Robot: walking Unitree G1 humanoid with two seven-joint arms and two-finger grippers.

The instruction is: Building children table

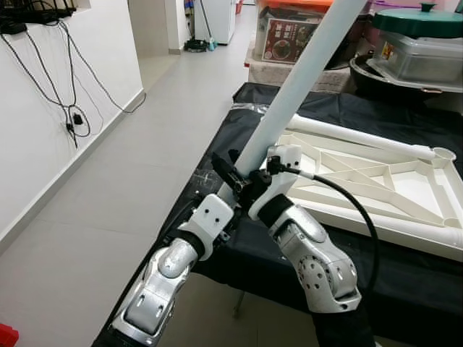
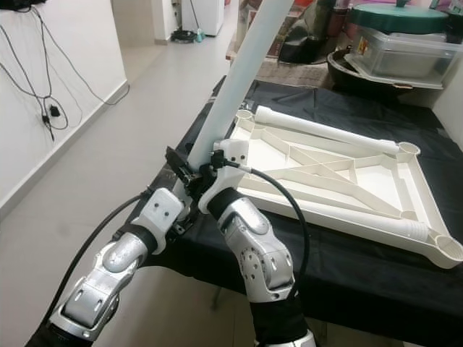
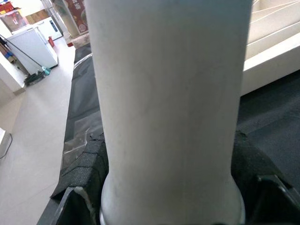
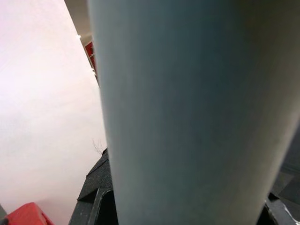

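White table leg (image 1: 300, 79) slants upward, seemingly clamped by both the left pincer (image 1: 230, 172) and right pincer (image 1: 266, 173) beside the upturned children's table frame (image 1: 376, 184) on the black-draped tabletop (image 1: 405, 123).

A pale tiled floor (image 1: 145, 144) runs along a white wall (image 1: 43, 130) hung with black cables (image 1: 69, 108).

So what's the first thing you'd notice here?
A long white pole slants up across the middle, with both grippers, left and right, clamped on its lower end. Beside it, a white tabletop lies upside down on a black cloth.
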